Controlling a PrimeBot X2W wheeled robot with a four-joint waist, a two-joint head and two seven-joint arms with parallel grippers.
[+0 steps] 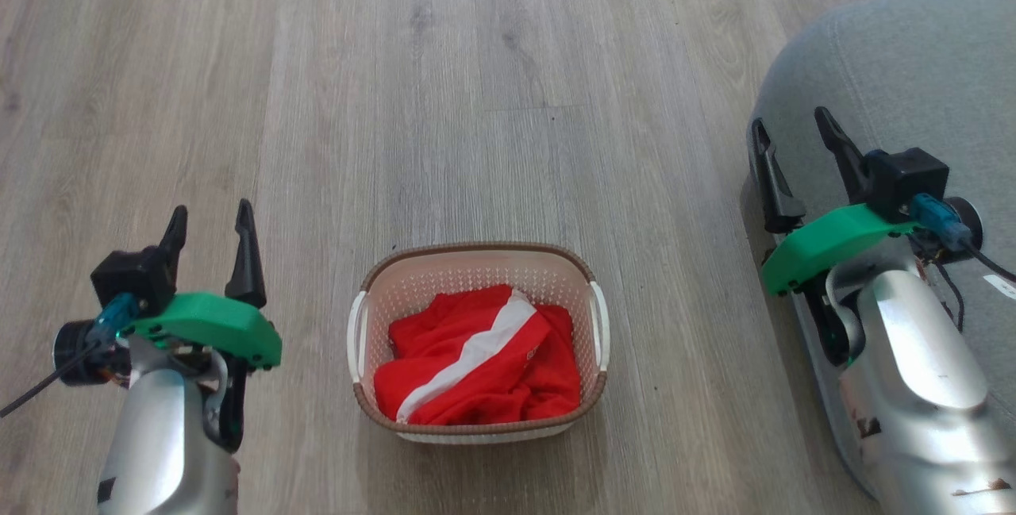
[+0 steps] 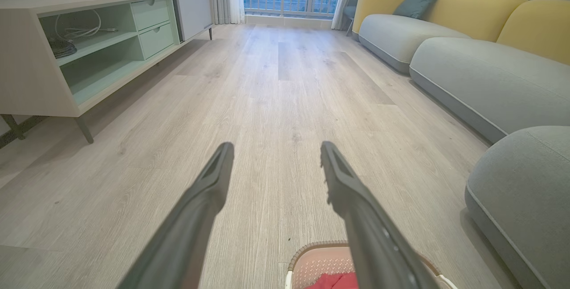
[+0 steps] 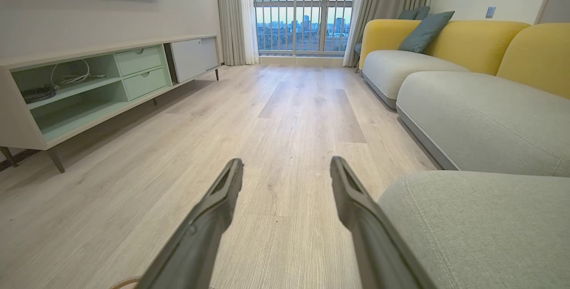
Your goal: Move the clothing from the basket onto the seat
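Two pincers gape wide and empty: left pincer (image 1: 211, 210) near the basket (image 1: 476, 247), right pincer (image 1: 790, 118) by the seat (image 1: 897, 63).

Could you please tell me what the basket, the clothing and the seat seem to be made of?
The basket looks like moulded cream plastic, given its evenly perforated walls; the brown rim seems moulded braid, not wicker. The clothing looks like thin, soft red fabric with a white band, lying in loose folds. The seat looks like matte grey upholstery fabric with a stitched seam.
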